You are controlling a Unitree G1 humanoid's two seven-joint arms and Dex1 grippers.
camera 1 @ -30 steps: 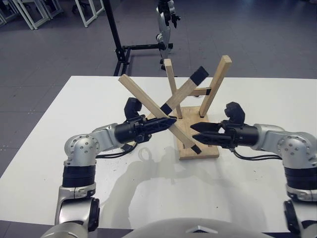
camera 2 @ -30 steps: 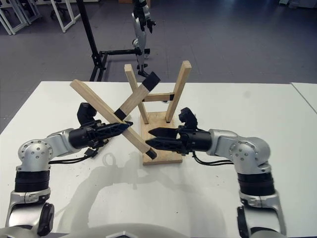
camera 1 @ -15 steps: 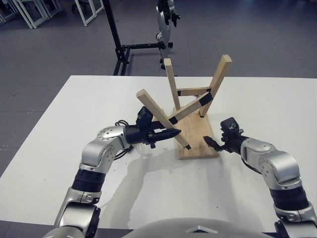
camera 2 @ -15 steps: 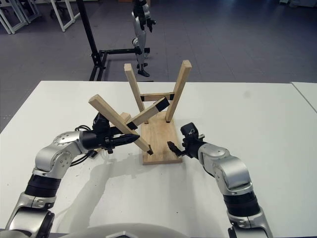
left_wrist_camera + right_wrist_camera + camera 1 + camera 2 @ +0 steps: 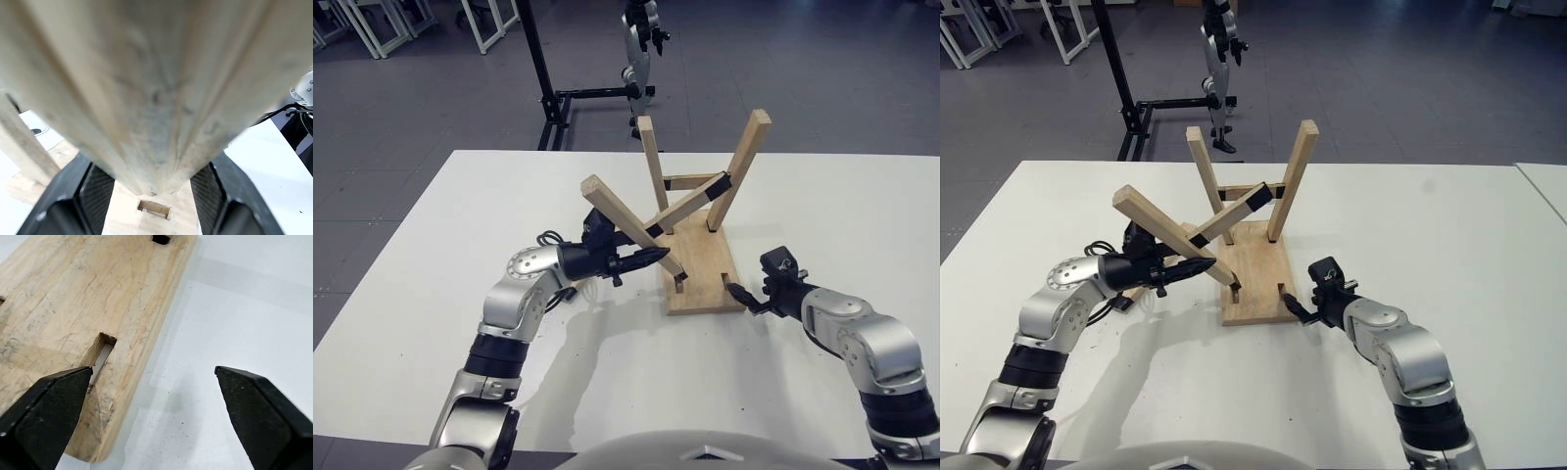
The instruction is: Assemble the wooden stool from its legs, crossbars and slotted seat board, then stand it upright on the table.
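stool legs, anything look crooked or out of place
Yes. The leg held by the left end effector leans steeply: its foot is at the near-left slot of the seat board, the crossbar on it slants up toward the upright far legs. The near-right slot is empty.

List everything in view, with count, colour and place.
table: 1, white, under everything
seat board: 1, pale wood, flat at table centre
upright legs: 2, pale wood, in board's far slots
crossbar: 1, wood, black ends, joining them
held leg: 1, pale wood, tilted, lower end by near left slot
second crossbar: 1, wood, black ends, on held leg
stand: 1, black, floor behind
left gripper: black, jaws shut on held leg
right gripper: black, jaws open at board's near right corner
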